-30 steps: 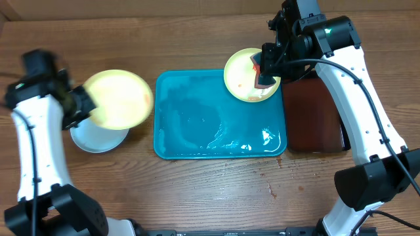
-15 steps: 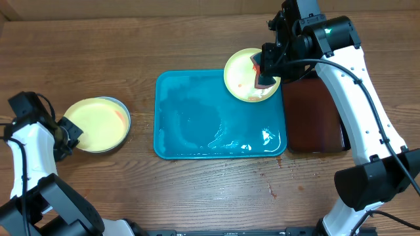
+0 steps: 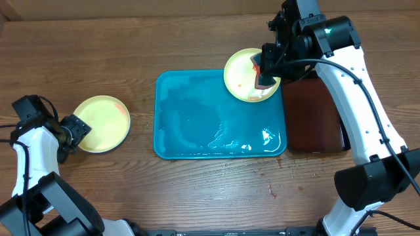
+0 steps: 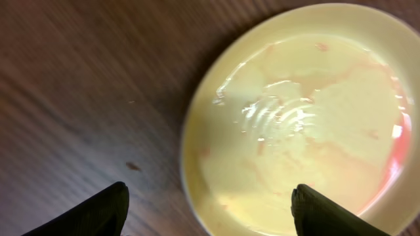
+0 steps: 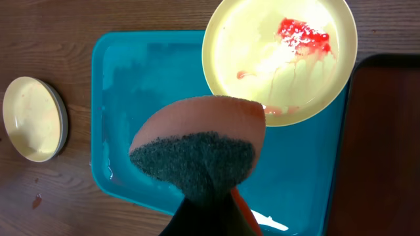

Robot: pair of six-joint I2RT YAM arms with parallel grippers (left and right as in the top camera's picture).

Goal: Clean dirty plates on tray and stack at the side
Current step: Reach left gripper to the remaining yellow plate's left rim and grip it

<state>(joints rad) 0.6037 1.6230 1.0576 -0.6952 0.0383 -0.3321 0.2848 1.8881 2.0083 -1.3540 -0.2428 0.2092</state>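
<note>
At centre of a wooden table (image 3: 197, 39), seen from overhead, a teal tray (image 3: 197, 118) is laid flat w/ rounded corners & a raised rim; its floor is wet & glossy, esp. toward the near right corner.

On the tray's far right corner a dirty plate (image 3: 241, 78) is set. It is pale yellow, & its edge overhangs the tray rim. In the right wrist view a bright red sauce blotch is seen on its whitish middle, w/ thin pinkish streaks run across toward the opposite edge.

Above that plate's right side the right gripper (image 3: 264, 73) is held, its jaws clamped tight on a sponge (image 5: 197, 141). An orange body & a dark green scrub face are shown, the scrub face turned to the wrist camera. The sponge is held clear of the plate.

Just right of the teal tray a dark tray (image 3: 315, 121) is placed, reddish-brown & narrower, partly covered by the right arm.

Well to the left, off the teal tray & on bare wood, a top plate (image 3: 102, 123) is stacked. It is pale yellow, w/ a faint pink smear near its far right edge. A greyish rim of a lower plate (image 5: 63, 124) is seen under it in the right wrist view.

Just beside the stack's left edge the left gripper (image 3: 73, 133) is positioned, its fingers (image 4: 98, 210) spread wide w/ nothing gripped. In the left wrist view the plate's near edge is seen btwn the two dark fingertips, apart from both. A watery film w/ ripples & pinkish traces is shown on its surface.
</note>
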